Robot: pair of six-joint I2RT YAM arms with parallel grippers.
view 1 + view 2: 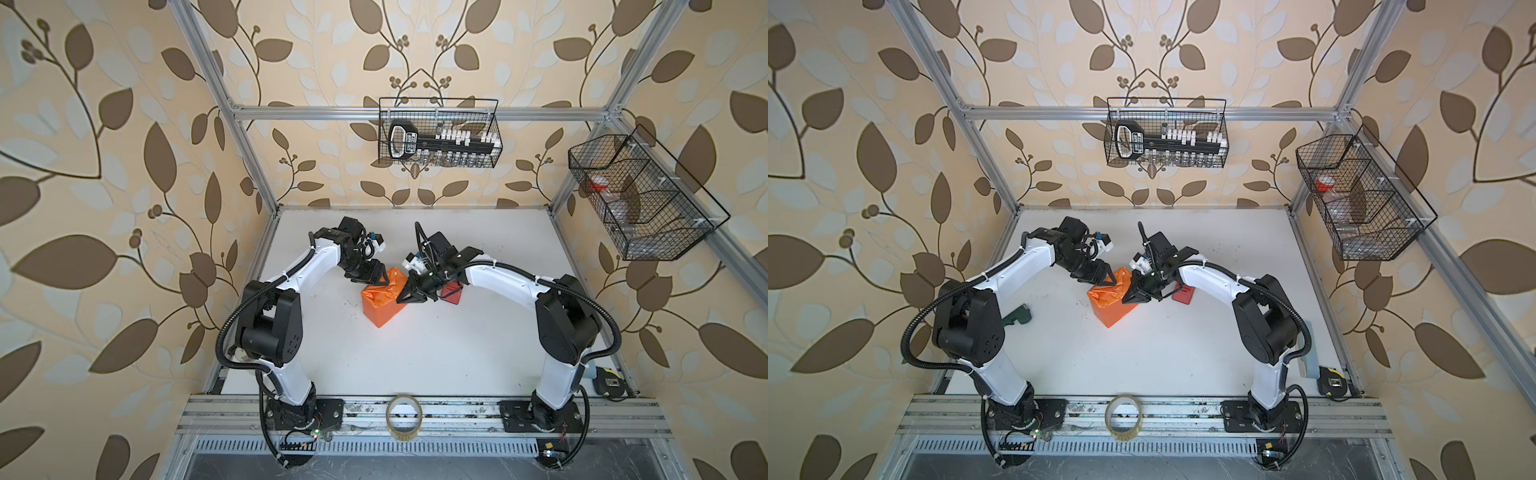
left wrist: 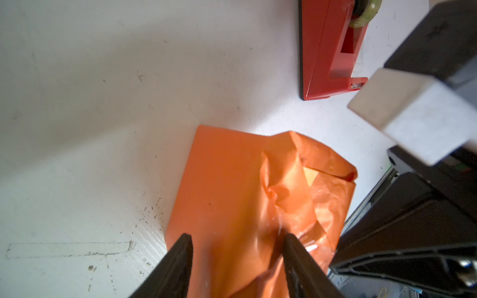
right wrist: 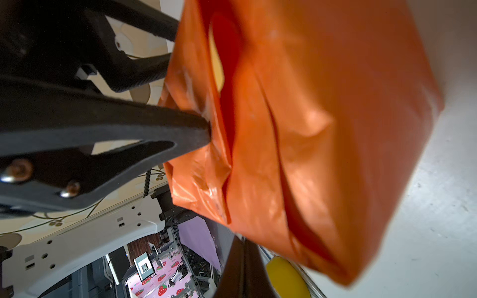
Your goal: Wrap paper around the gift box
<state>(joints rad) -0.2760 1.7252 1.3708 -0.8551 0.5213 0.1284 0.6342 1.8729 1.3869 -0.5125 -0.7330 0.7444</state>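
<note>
In both top views the gift box is hiding under the paper [image 1: 376, 305], mid-frame on the scuffed white table [image 1: 415, 357]; left gripper [image 1: 382, 282] is straddling it half-spread, grip unclear; right gripper [image 1: 402, 298], closed, is touching paper.

We are getting bright, even light in both top views, with frame rails [image 1: 316, 112] bowing toward the edges. A soft shadow is spreading over the table [image 2: 77, 64] beyond the left gripper [image 2: 237, 237]. Close to the right gripper [image 3: 242, 247], the paper [image 3: 322, 129] is blurring and catching glare.
</note>
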